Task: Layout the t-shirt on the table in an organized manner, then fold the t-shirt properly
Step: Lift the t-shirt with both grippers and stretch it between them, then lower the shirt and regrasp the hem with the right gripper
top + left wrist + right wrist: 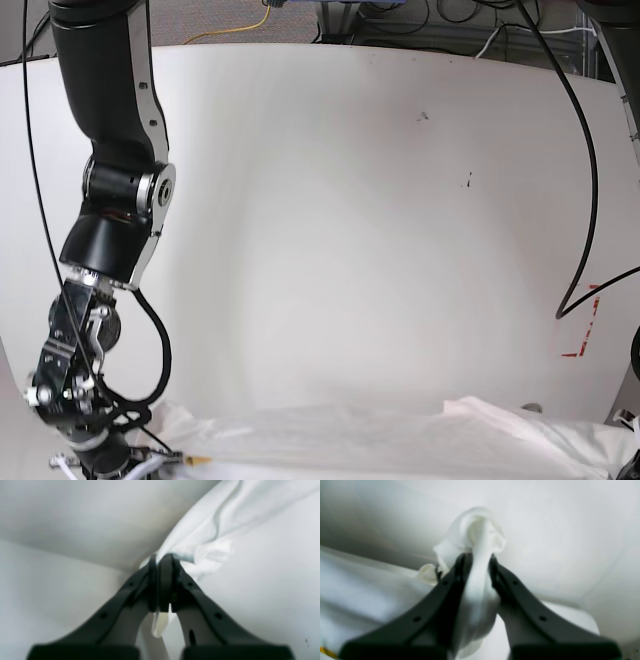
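The white t-shirt (400,438) lies stretched along the near edge of the table (350,200), with only its upper border inside the base view. In the left wrist view my left gripper (162,558) is shut on a pinched fold of the t-shirt (212,525), which runs away to the upper right over the table (275,585). My right gripper (477,557) is shut on a thick bunch of the t-shirt (480,532). More of the cloth spreads at the lower left, beside a scrap of yellow print (325,652). The print is otherwise hidden.
The right arm (115,230) reaches down the left side of the base view to the bottom corner. A black cable (590,200) hangs at the right, next to a red tape mark (582,325). Small dark specks (467,181) dot the tabletop, and cables lie beyond the far edge.
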`<state>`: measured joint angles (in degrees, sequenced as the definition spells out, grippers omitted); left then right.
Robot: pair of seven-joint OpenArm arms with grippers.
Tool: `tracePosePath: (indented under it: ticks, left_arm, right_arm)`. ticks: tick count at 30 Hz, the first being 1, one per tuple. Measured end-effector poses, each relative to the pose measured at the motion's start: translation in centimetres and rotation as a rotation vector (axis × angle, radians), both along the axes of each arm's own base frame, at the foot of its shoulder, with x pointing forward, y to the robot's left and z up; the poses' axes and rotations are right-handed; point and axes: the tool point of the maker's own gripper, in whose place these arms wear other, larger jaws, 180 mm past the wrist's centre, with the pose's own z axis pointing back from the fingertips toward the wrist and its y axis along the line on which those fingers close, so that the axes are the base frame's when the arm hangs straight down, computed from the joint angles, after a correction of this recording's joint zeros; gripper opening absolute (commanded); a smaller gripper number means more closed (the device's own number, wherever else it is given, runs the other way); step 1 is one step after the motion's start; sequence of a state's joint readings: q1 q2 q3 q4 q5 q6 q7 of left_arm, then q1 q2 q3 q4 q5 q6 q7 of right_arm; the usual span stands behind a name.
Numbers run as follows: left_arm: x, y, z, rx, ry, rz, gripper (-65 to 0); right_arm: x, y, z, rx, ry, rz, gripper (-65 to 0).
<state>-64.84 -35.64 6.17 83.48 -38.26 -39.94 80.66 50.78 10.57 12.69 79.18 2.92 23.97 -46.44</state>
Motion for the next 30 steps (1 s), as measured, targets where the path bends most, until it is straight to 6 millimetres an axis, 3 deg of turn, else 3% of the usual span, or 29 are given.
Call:
tracePosePath:
  ticks: [4, 8, 11, 16, 22, 25, 29, 30]
  left_arm:
    - [-1.1, -0.5, -3.4, -0.048, 0.033, -0.038, -65.0]
    - [-2.8, -1.4, -10.7, -0.031, 0.174, -0.058, -65.0]
    - [-4.8, -2.1, -16.0, -0.019, 0.284, -0.072, -65.0]
    - [-9.4, -2.7, -22.5, -0.020, 0.413, -0.085, -65.0]
    - [-14.4, -3.4, -28.0, -0.038, 0.537, -0.088, -65.0]
    - [-16.4, -3.8, -30.1, -0.051, 0.600, -0.094, -65.0]
    - [-18.0, -3.5, -31.6, -0.046, 0.654, -0.088, -64.9]
    - [-18.3, -3.5, -31.8, -0.045, 0.662, -0.086, -64.9]
  right_arm:
    - [-2.8, -1.2, -5.9, 0.000, 0.083, -0.037, -64.8]
    - [-6.2, -0.6, -12.5, -0.039, 0.204, -0.025, -64.8]
    - [-8.5, 0.7, -15.5, 0.015, 0.221, 0.022, -64.8]
    - [-12.3, 1.6, -20.4, 0.082, 0.285, 0.039, -64.8]
    - [-15.9, 1.3, -24.8, 0.127, 0.358, 0.026, -64.8]
    - [-17.1, 1.6, -26.0, 0.141, 0.388, 0.037, -62.3]
    - [-18.1, 1.7, -27.0, 0.141, 0.410, 0.036, -51.4]
    - [-18.3, 1.6, -27.1, 0.140, 0.413, 0.031, -46.1]
